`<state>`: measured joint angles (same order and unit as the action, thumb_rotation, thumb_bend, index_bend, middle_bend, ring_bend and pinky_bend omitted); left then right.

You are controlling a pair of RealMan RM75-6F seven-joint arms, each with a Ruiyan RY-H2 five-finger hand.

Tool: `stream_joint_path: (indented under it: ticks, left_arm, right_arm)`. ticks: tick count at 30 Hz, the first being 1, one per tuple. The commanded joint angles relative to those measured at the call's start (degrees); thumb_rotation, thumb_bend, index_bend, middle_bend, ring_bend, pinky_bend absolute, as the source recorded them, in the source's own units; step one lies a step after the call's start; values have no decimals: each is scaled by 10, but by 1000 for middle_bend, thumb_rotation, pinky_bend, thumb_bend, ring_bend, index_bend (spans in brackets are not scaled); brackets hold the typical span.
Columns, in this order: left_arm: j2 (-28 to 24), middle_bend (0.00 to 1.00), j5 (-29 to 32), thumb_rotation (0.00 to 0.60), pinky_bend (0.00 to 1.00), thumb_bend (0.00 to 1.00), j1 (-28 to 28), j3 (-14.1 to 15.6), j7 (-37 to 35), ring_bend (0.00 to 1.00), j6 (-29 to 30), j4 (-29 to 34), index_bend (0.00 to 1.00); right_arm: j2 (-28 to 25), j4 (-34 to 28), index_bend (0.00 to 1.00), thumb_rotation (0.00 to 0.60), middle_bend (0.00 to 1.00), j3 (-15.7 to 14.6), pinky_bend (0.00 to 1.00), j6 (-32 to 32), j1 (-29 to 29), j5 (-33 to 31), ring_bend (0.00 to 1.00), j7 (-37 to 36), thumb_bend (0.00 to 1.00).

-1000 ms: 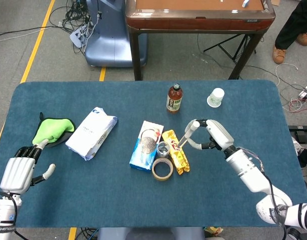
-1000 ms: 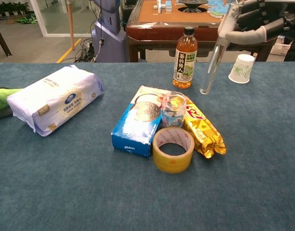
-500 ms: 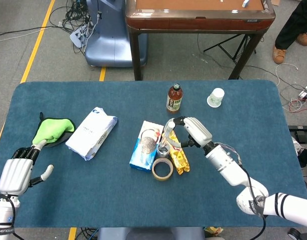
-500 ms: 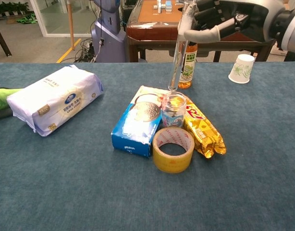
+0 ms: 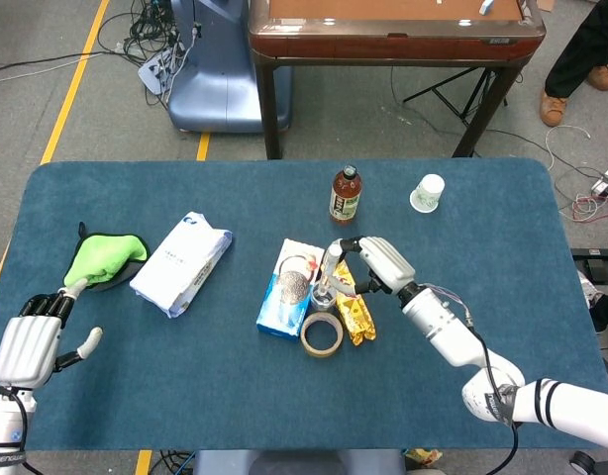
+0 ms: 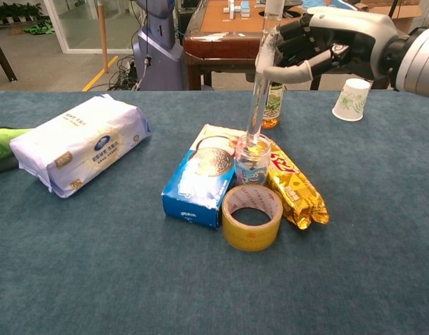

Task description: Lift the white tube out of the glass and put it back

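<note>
The right hand (image 6: pixel 319 49) grips the white tube (image 6: pixel 259 98) near its top, holding it close to upright; since half a second ago it has lowered the tube so its bottom end now sits inside the glass (image 6: pixel 252 160), between the blue box (image 6: pixel 200 185) and the yellow packet (image 6: pixel 295 185). The left hand (image 5: pixel 29 341) remains open and empty at the table's (image 5: pixel 185 396) near-left edge.

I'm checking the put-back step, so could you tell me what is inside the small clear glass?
The white tube's lower end stands in the small clear glass, held by the right hand. Anything else inside cannot be made out.
</note>
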<state>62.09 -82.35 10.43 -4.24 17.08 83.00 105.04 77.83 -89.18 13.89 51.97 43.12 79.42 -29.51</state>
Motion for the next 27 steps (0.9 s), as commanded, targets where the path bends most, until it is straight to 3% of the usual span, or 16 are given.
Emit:
stream_joint_path:
  ticks: [1, 10, 19, 22, 27]
  left_arm:
    - [1, 195, 1, 600, 186, 213, 0, 0, -1, 239, -1, -3, 112]
    - [5, 195, 3, 600, 186, 213, 0, 3, -3, 239, -7, -7, 112]
    - [6, 195, 4, 600, 186, 213, -1, 3, -4, 239, -8, -9, 112]
    - [5, 194, 3, 600, 186, 213, 0, 2, -4, 239, -8, -8, 112]
    - [5, 194, 3, 600, 186, 213, 2, 1, -3, 239, -10, -7, 112]
  right_arm:
    - [3, 3, 686, 600, 527, -3, 312, -3, 1, -1, 428, 0, 519]
    - [23, 26, 686, 600, 512, -16, 312, -9, 4, -1, 419, 4, 519]
    - [48, 60, 685, 600, 443, -27, 312, -14, 6, -1, 345, 6, 515]
    - [51, 66, 601, 600, 388, -30, 303, -13, 7, 4, 294, 5, 462]
    - [47, 64, 346, 600, 250, -34, 233, -14, 7, 10, 186, 4, 296]
